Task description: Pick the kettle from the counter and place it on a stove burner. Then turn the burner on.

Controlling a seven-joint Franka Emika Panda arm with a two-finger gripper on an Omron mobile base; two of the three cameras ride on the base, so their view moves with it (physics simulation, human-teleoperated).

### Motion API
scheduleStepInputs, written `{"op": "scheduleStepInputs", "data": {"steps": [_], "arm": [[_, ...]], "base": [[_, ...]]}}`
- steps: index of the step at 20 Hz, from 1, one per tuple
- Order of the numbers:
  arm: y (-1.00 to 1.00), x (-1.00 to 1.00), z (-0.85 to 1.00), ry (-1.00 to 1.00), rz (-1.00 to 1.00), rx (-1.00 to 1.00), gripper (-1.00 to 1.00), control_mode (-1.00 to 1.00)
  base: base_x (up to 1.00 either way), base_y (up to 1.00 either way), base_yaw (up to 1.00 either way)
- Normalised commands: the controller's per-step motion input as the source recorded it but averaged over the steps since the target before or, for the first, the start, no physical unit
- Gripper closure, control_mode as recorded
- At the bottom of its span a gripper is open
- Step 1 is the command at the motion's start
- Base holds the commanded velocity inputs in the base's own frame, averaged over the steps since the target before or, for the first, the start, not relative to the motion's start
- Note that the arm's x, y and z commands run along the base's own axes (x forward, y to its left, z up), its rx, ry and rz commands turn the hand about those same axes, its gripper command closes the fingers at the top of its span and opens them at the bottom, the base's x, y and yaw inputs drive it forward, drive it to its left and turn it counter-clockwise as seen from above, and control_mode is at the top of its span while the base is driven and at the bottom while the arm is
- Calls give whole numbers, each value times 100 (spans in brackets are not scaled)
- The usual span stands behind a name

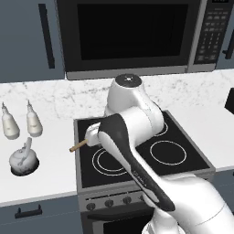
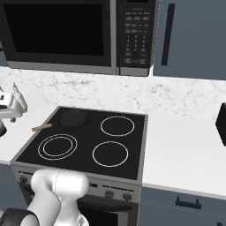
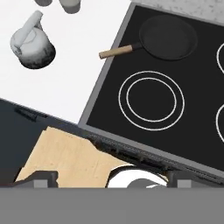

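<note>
Jaws spread wide, empty. Small squat mottled white-grey kettle (image 3: pixel 31 47) sits untouched on white marbled counter (image 3: pixel 65 83); probably rigid, light; grasp thin upright handle.

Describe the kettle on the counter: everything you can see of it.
The kettle is small, squat and round, with a mottled white-grey body that darkens to a near-black base. A thin pale handle rises from its top, leaning a little to one side. It stands upright on the white marbled counter, left of the stove, in front of two white bottles and apart from them. Nothing but the counter touches it; the hand view shows it from above, off the cooktop.
</note>
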Motion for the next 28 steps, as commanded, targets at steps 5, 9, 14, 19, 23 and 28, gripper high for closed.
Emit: {"op": "scheduleStepInputs", "data": {"steps": [5,9,14,19,23,28], "arm": [[84,-34,-13,0,8,0,-100,-100],[100,17,-33,0,-2,0,-100,-100],[100,76,-45,2,-12,3,-100,-100],[5,78,-22,1,3,27,-100,-100],[-7,52,-16,0,1,24,-100,-100],[14,9,-31,-2,0,13,-100,-100]], "base": [[0,0,0],[0,0,0],[0,0,0],[0,0,0],[0,0,0],[0,0,0]]}}
